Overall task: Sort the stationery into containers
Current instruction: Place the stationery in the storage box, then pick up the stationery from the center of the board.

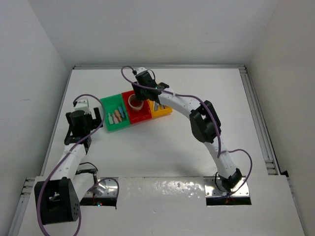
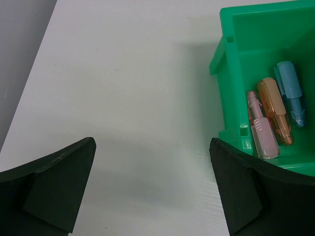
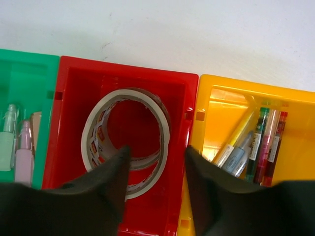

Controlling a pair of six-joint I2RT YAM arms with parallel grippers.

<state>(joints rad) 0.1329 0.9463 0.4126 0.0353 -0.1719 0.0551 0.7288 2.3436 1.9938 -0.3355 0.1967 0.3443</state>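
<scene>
A: What does the left gripper (image 2: 150, 196) show?

B: Its jaws are spread wide, with only bare white table (image 2: 123, 73) between them. In the top view it sits left of centre, just beside the green bin (image 2: 231, 73).

A: What is in that bin?

B: Short pastel markers lie side by side at the right of the left wrist view: a pink marker (image 2: 263, 135), an orange marker (image 2: 274, 108) and a blue marker (image 2: 290, 91).

A: Next along the row?

B: The red bin (image 3: 128, 73) is in the middle of the right wrist frame, joined to the green one on its left and the yellow bin (image 3: 236, 86) on its right. A tan tape roll lies flat in it.

A: And the right gripper (image 3: 155, 184)?

B: It hangs over the red bin at the bottom of that frame. Its jaws are partly apart and closed on nothing. The near edge of the roll shows in the gap between its fingers.

A: The yellow bin?

B: It holds a bunch of pens (image 3: 268, 142) with yellow, green and red barrels, leaning together toward the lower left.
</scene>
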